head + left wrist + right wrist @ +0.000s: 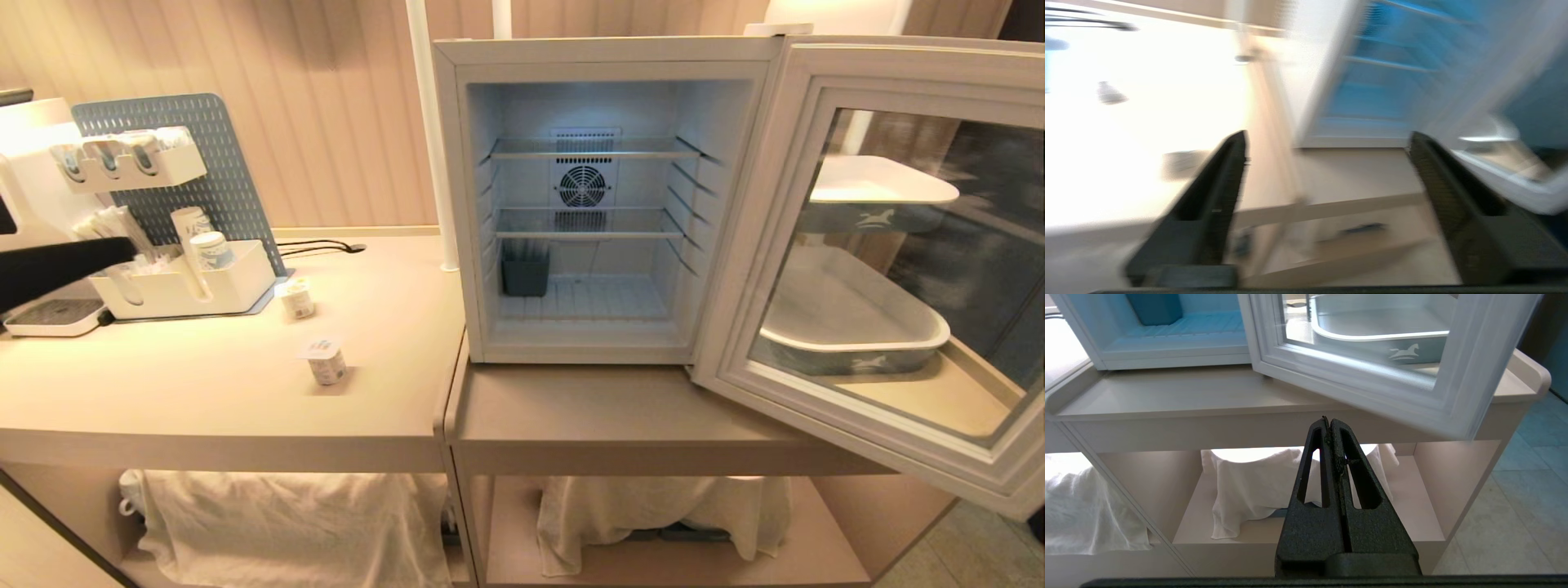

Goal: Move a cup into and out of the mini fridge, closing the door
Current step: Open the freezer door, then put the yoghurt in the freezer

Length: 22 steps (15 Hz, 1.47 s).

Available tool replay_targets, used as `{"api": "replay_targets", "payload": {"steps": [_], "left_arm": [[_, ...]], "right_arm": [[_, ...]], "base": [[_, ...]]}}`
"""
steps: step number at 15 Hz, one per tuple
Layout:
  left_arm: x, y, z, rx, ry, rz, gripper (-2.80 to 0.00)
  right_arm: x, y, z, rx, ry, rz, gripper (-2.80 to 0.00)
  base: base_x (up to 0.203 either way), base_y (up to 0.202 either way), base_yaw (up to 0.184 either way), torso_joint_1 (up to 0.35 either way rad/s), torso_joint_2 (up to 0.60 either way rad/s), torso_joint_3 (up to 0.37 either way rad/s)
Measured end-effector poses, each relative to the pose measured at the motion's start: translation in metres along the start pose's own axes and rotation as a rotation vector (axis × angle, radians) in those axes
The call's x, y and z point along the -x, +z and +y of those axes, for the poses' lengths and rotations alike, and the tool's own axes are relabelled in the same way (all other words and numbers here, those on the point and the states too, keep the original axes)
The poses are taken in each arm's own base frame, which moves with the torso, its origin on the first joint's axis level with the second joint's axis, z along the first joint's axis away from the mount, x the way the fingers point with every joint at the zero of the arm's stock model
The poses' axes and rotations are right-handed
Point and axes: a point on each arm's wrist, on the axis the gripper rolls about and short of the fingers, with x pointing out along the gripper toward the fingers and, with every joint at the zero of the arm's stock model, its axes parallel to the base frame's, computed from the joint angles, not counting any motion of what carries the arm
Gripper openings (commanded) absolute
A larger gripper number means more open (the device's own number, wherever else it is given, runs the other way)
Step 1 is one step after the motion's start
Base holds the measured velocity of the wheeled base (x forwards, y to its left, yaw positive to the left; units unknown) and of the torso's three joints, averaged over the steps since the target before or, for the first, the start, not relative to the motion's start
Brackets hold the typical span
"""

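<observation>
While the door swings wide, the mini fridge gapes open-fronted.

No text or labels can be read.

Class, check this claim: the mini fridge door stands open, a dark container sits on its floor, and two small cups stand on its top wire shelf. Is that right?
Not quite. The two small cups stand on the counter left of the mini fridge, not on its top shelf, as the head view shows. The door is open and the dark container sits inside.
</observation>
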Motion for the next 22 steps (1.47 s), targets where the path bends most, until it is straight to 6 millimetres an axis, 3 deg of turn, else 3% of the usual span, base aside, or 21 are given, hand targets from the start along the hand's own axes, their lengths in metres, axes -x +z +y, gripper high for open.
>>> {"api": "replay_targets", "payload": {"steps": [4, 8, 11, 14, 17, 20, 22], "left_arm": [[0.068, -0.003, -0.038, -0.051, 0.288, -0.022, -2.80], [0.151, -0.030, -0.100, -0.068, 0.262, -0.013, -2.80], [0.210, -0.067, -0.121, -0.059, 0.227, 0.036, -2.80], [0.247, -0.084, -0.126, -0.097, 0.248, 0.061, -2.80], [0.275, -0.092, -0.112, -0.144, 0.172, 0.041, -2.80], [0.287, -0.134, -0.098, -0.179, 0.187, 0.050, -2.80], [0.272, -0.149, -0.086, -0.107, 0.235, 0.046, -2.80]], "right_arm": [[0.000, 0.000, 0.000, 0.000, 0.000, 0.000, -2.80], [0.000, 0.000, 0.000, 0.000, 0.000, 0.000, -2.80], [0.000, 0.000, 0.000, 0.000, 0.000, 0.000, -2.80], [0.000, 0.000, 0.000, 0.000, 0.000, 0.000, -2.80], [0.000, 0.000, 0.000, 0.000, -0.001, 0.000, -2.80], [0.000, 0.000, 0.000, 0.000, 0.000, 0.000, -2.80], [0.000, 0.000, 0.000, -0.001, 0.000, 0.000, -2.80]], "base": [[0.000, 0.000, 0.000, 0.000, 0.00, 0.000], [0.000, 0.000, 0.000, 0.000, 0.00, 0.000], [0.000, 0.000, 0.000, 0.000, 0.00, 0.000], [0.000, 0.000, 0.000, 0.000, 0.00, 0.000], [0.000, 0.000, 0.000, 0.000, 0.00, 0.000], [0.000, 0.000, 0.000, 0.000, 0.00, 0.000], [0.000, 0.000, 0.000, 0.000, 0.00, 0.000]]}}
